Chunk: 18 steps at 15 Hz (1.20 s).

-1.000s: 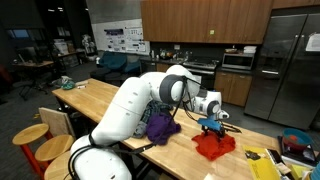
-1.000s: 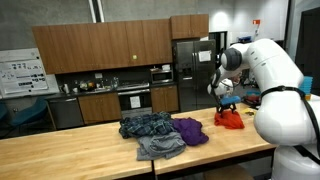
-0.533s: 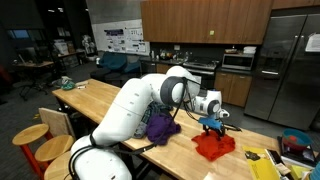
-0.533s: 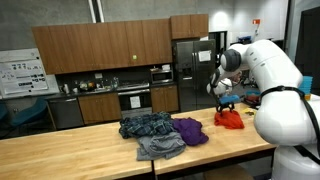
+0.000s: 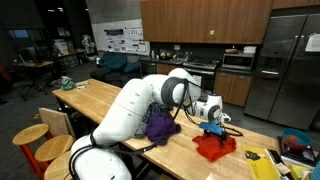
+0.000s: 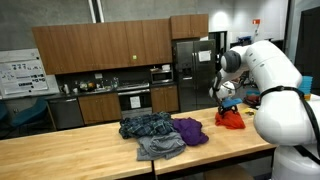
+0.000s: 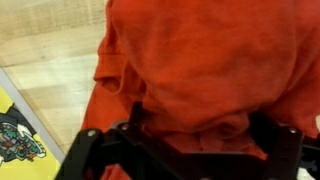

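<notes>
A crumpled red-orange cloth (image 5: 214, 146) (image 6: 231, 120) lies near the end of the long wooden table (image 5: 100, 100) (image 6: 60, 150). My gripper (image 5: 213, 128) (image 6: 226, 104) hangs straight down right over it, at the cloth's top. In the wrist view the cloth (image 7: 200, 60) fills most of the picture. The gripper (image 7: 200, 142) is open, its dark fingers (image 7: 132, 135) set wide apart, and a fold of the cloth bulges between them. Whether the pads touch the fabric is hidden.
A purple cloth (image 5: 160, 127) (image 6: 190, 130) lies beside the red one, with a blue plaid cloth (image 6: 148, 125) and a grey one (image 6: 160, 147) further along. A yellow printed item (image 7: 15, 135) (image 5: 262, 162) sits by the table end. Wooden stools (image 5: 30, 135) stand alongside.
The gripper has sunk a little lower onto the red-orange cloth. The cloths have not moved.
</notes>
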Available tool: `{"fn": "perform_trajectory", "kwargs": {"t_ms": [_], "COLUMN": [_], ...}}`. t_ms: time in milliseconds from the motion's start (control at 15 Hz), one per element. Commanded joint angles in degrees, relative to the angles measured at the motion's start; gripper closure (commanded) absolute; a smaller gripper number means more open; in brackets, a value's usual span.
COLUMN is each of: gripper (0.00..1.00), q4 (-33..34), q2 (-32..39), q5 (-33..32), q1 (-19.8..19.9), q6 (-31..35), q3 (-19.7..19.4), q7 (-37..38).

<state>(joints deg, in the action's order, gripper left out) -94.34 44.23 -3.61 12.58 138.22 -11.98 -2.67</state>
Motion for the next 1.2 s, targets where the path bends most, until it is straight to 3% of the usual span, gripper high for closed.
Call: {"fn": "perform_trajectory", "kwargs": {"t_ms": [0,133,733,1133], "gripper": [0.25,0.3,0.95,0.95], "q4": [-2.0,-2.1,-2.4,-2.5], "q2": [-0.5,-0.3,-0.9,-1.1], "q5": [-1.1,-0.9,-0.6,-0.2], "q1": [0.1,0.2,0.5,0.6], "q6": [1.7,2.0,2.9,3.6], "q3": [-0.4,-0.4,-0.1,0.3], "q7": [1.1,1.1,0.7,0.6]}}
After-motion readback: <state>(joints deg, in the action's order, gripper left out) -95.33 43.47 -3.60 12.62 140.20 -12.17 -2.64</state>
